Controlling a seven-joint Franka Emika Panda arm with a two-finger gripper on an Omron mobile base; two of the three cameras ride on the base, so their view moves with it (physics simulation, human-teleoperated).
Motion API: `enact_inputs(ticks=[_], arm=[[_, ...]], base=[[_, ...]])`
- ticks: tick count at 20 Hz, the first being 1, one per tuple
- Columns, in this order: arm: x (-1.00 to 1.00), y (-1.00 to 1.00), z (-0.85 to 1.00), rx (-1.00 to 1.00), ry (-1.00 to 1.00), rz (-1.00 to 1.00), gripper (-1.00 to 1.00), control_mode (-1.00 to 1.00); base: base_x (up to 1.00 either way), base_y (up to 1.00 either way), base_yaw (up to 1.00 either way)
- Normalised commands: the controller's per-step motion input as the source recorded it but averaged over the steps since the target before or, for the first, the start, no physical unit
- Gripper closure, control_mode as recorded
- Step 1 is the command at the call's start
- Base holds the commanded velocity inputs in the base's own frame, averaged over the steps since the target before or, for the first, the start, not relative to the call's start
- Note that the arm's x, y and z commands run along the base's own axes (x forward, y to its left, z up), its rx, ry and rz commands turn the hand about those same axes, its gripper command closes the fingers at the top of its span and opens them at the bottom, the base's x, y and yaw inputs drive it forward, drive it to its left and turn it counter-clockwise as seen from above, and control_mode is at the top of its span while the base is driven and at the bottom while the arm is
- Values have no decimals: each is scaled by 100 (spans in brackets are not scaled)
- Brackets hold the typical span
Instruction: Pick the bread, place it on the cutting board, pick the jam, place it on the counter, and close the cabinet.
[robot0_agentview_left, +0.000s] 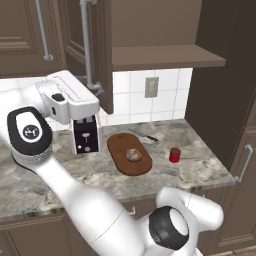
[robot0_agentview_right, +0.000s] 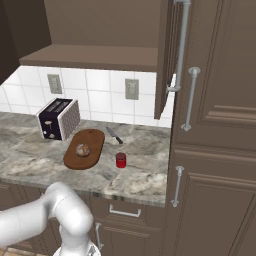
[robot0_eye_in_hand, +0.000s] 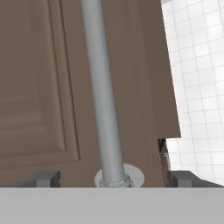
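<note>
The bread (robot0_agentview_left: 133, 155) (robot0_agentview_right: 83, 149) lies on the oval cutting board (robot0_agentview_left: 122, 150) (robot0_agentview_right: 95, 137). The red jam (robot0_agentview_left: 174, 155) (robot0_agentview_right: 120, 160) stands on the counter (robot0_agentview_left: 200, 165) (robot0_agentview_right: 145, 175), to the right of the board. The cabinet door (robot0_agentview_left: 102, 55) (robot0_agentview_right: 164, 60) stands open, swung out over the counter. My gripper (robot0_eye_in_hand: 114, 178) is open, with one fingertip (robot0_eye_in_hand: 47, 177) on either side of the lower end of the door's silver bar handle (robot0_eye_in_hand: 103, 96) (robot0_agentview_left: 87, 45). The fingertips do not touch the handle. In the left base view my hand (robot0_agentview_left: 75, 105) is up against that door.
A toaster (robot0_agentview_left: 85, 135) (robot0_agentview_right: 59, 118) stands left of the board, and a knife (robot0_agentview_left: 145, 136) (robot0_agentview_right: 114, 135) lies behind it. A tall cabinet (robot0_agentview_right: 220, 125) flanks the counter on the right. A bare shelf (robot0_agentview_left: 165, 57) shows in the open cabinet.
</note>
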Motion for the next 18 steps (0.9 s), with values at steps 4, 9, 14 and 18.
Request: enact_inputs(ticks=[4,9,14,18], arm=[[13,-23,0,0,2,1,-100,-100],[11,-32,0,0,0,3,-100,-100],[10,-40,0,0,0,7,-100,-100],[14,-35,0,0,0,8,-100,-100]], base=[[0,0,0],[0,0,0],[0,0,0],[0,0,0]])
